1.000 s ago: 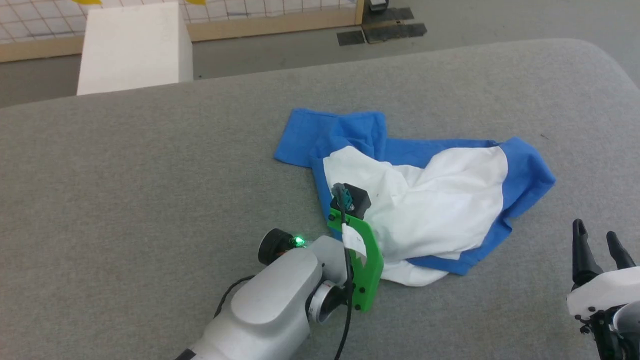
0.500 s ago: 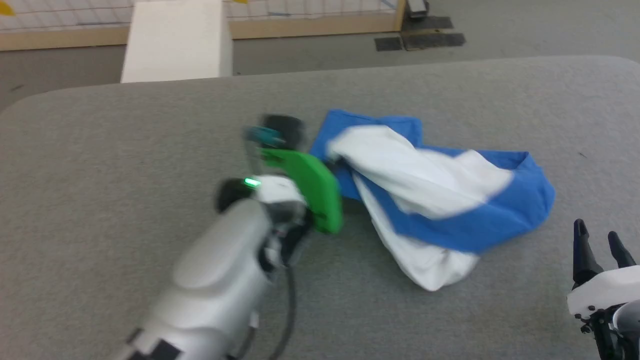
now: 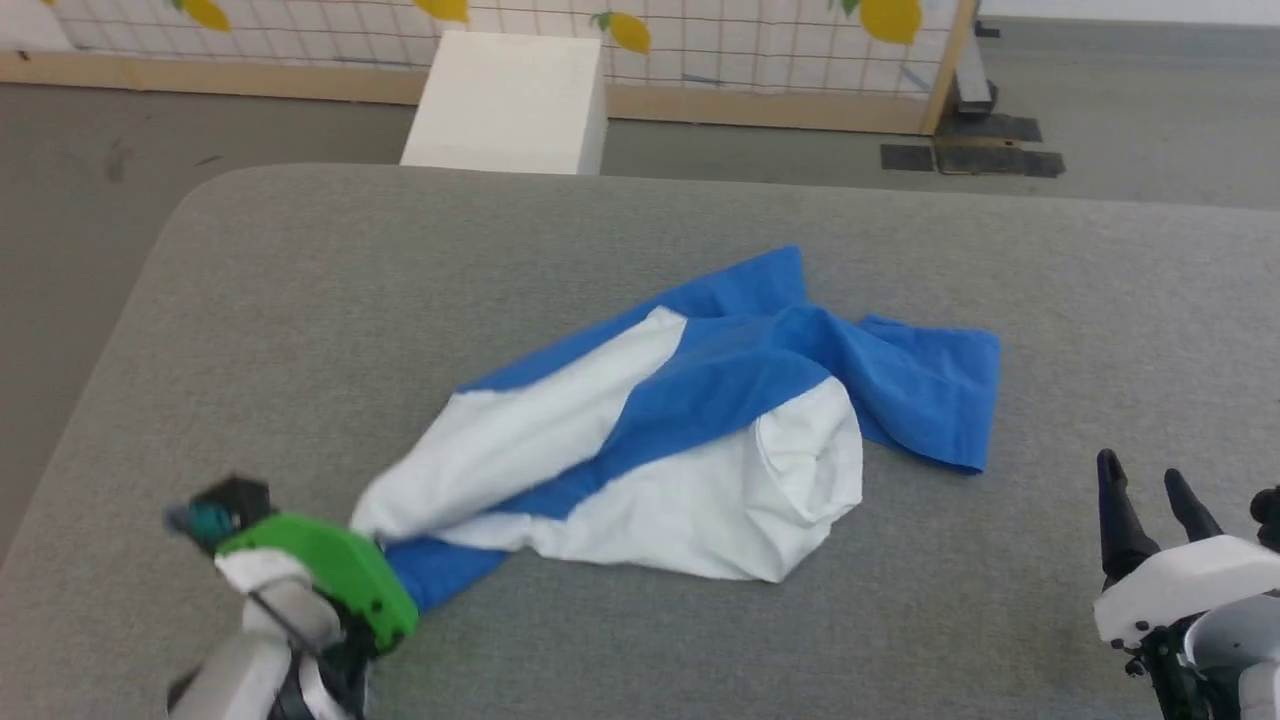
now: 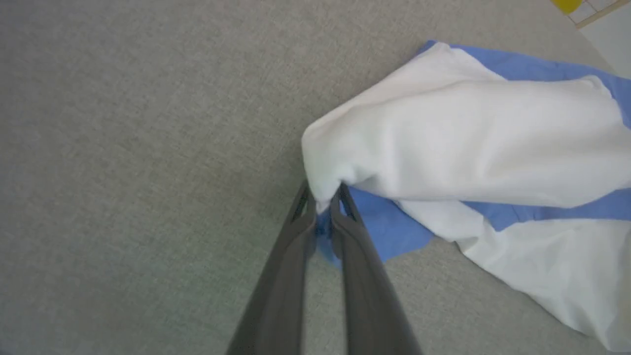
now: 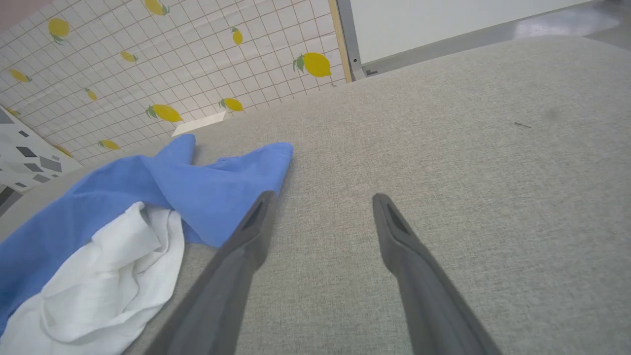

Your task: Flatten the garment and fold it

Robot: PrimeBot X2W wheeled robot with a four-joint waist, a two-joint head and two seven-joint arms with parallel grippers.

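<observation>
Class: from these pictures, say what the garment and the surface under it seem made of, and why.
The garment: thin soft cloth, perhaps cotton, matte; it drapes and creases. The surface: grey woven fabric covering, matte; a fine weave grain shows up close.

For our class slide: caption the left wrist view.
Left gripper, jaws shut, pinching the white-and-blue garment on grey surface.

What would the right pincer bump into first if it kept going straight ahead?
Probably nothing but the grey table: the right pincer, open, points across bare surface, and the garment lies off to its left. Depth is hard to judge.
</observation>
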